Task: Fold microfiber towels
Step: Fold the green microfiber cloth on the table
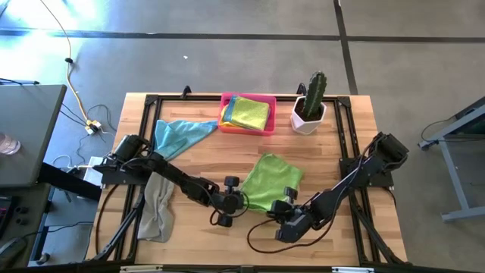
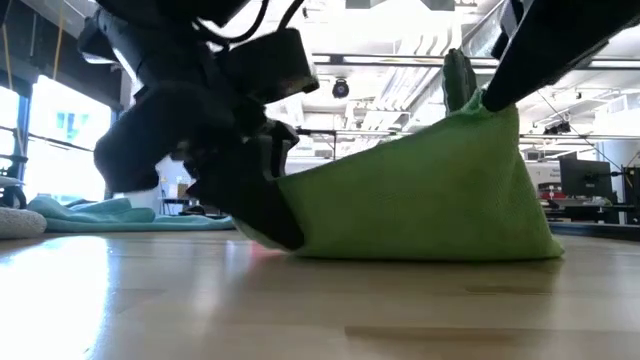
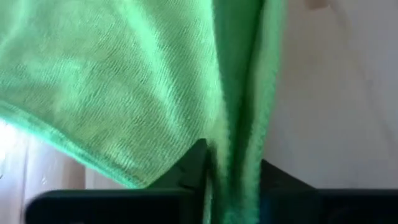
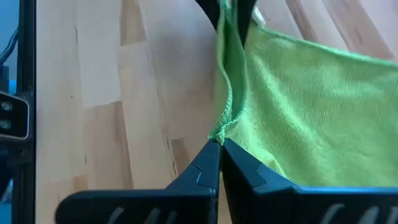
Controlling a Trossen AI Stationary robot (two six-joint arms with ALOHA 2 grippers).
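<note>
A lime green towel (image 1: 274, 180) lies mid-table with its near edge raised. My left gripper (image 1: 242, 202) is shut on its near left corner and my right gripper (image 1: 291, 205) on its near right corner. In the low view the towel (image 2: 420, 190) stands like a tent, high at the right and low at the left, its lower part on the table. A light blue towel (image 1: 180, 134) lies spread at the far left. A grey towel (image 1: 158, 209) lies crumpled at the near left. My left gripper pinches a bunched fold of the green towel (image 3: 235, 168) between its two fingers (image 3: 194, 167), slanting down from the table's left. That corner sits low, just above the table (image 2: 290, 225). My right gripper pinches the towel's hemmed edge (image 4: 221, 129) between its fingertips, at the near right corner, slanting down from the right. This corner is lifted clear (image 2: 487, 105), and the cloth hangs from it down to the table.
A pink tray (image 1: 265, 130) with folded towels stands at the far middle. To its right is a potted cactus (image 1: 311, 105). Black frame rails (image 1: 351, 144) run along the table's edges. Bare wood lies near the front edge.
</note>
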